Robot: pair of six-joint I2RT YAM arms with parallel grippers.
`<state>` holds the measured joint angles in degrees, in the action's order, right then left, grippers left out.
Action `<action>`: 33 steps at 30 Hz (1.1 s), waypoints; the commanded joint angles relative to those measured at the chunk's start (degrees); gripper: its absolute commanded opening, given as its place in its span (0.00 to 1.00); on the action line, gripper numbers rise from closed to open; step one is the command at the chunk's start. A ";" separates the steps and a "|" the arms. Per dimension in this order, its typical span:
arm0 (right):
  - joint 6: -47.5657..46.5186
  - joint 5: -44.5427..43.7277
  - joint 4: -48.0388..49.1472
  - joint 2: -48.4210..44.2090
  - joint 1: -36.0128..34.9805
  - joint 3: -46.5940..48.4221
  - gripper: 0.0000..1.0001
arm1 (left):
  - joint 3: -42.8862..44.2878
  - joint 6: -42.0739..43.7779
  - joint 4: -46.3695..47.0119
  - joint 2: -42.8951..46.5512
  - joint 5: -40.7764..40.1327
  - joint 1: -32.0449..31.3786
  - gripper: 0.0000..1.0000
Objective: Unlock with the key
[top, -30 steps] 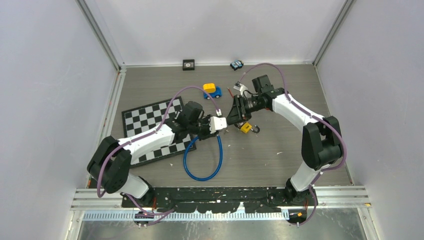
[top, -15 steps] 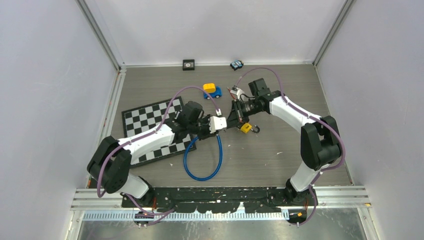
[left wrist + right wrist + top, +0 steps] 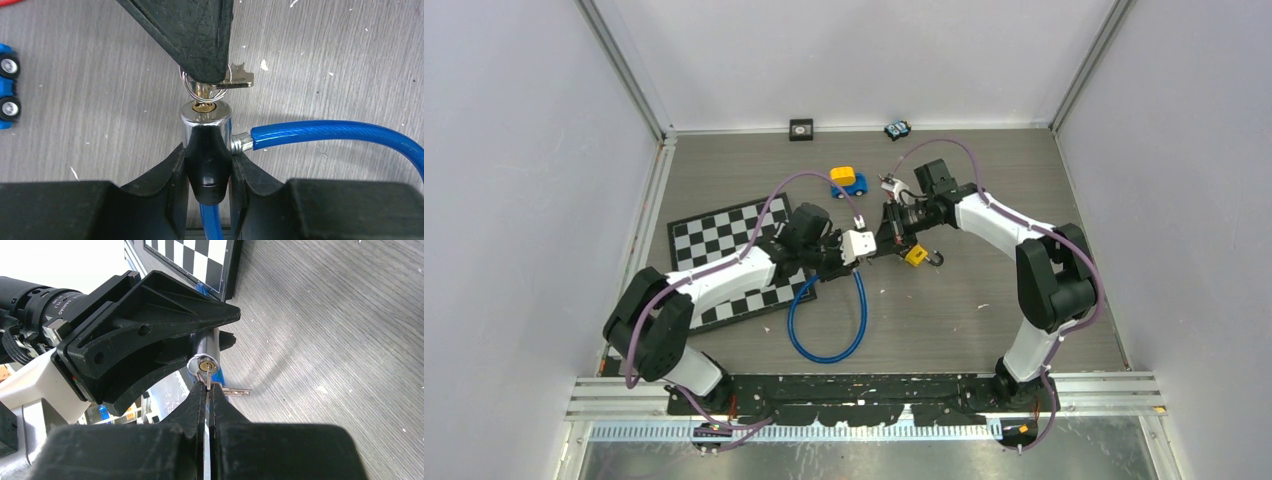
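Note:
The lock is a chrome cylinder (image 3: 206, 120) with a black end, joined to a blue cable (image 3: 330, 134) that loops over the table (image 3: 829, 320). My left gripper (image 3: 207, 165) is shut on the cylinder's black end and holds it with the keyhole facing my right gripper (image 3: 207, 389). The key (image 3: 207, 377) sits in the brass keyhole (image 3: 205, 365), and the right gripper's fingers are shut on its head. A spare key (image 3: 239, 80) hangs off the ring beside it. From above, the two grippers meet tip to tip at mid-table (image 3: 881, 242).
A chessboard (image 3: 724, 240) lies under the left arm. A blue and yellow toy car (image 3: 848, 180) sits behind the grippers, and a yellow padlock (image 3: 916, 256) just right of them. Two small items (image 3: 801, 128) (image 3: 897, 129) rest at the back wall.
The right gripper has drawn in towards the lock and shut its fingers on the key's head. The left gripper kept its hold on the cylinder and hardly moved.

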<state>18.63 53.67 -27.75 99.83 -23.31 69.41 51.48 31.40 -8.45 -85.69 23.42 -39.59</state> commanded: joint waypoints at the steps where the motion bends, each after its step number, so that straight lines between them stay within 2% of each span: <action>1: 2.41 -1.15 1.06 2.18 -2.89 0.85 0.01 | 1.79 -1.46 8.08 1.03 4.99 -0.49 0.00; 3: 2.54 -2.84 0.64 2.30 -4.01 1.35 0.01 | 1.91 -1.41 8.10 0.80 4.10 -0.52 0.00; 6: 5.86 -2.27 2.45 3.19 -4.46 1.58 0.00 | 1.88 0.86 8.10 0.70 -1.91 -2.04 0.00; 12: 6.58 -1.48 3.97 4.97 -5.39 1.47 0.01 | 2.02 -4.22 12.18 0.08 -3.75 -2.15 0.00; 16: 3.16 -7.75 0.55 4.62 -6.07 1.98 0.00 | 1.78 -7.00 14.39 0.12 -6.31 -1.89 0.00; 18: 3.63 -9.73 -0.32 4.76 -6.05 2.47 0.01 | 1.71 -7.11 14.76 0.38 -7.37 -1.89 0.00; 22: 5.43 -8.26 -0.62 6.43 -6.06 3.84 0.00 | 2.13 -6.01 14.64 0.42 -8.47 -1.88 0.00; 25: 6.22 -5.56 0.73 8.00 -6.21 4.21 0.01 | 3.25 -7.09 13.75 0.43 -6.72 -1.65 0.00; 29: 3.57 -3.91 1.04 8.46 -6.98 4.02 0.01 | 4.82 -12.96 13.83 -0.07 3.89 1.09 0.00; 33: 0.67 -3.84 0.63 6.61 -8.15 4.07 0.01 | 4.14 -13.18 14.93 0.46 8.87 2.57 0.00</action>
<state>21.41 48.31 -25.43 106.76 -27.09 72.99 50.74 21.12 -11.09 -87.61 20.62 -37.52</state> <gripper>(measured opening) 0.036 0.301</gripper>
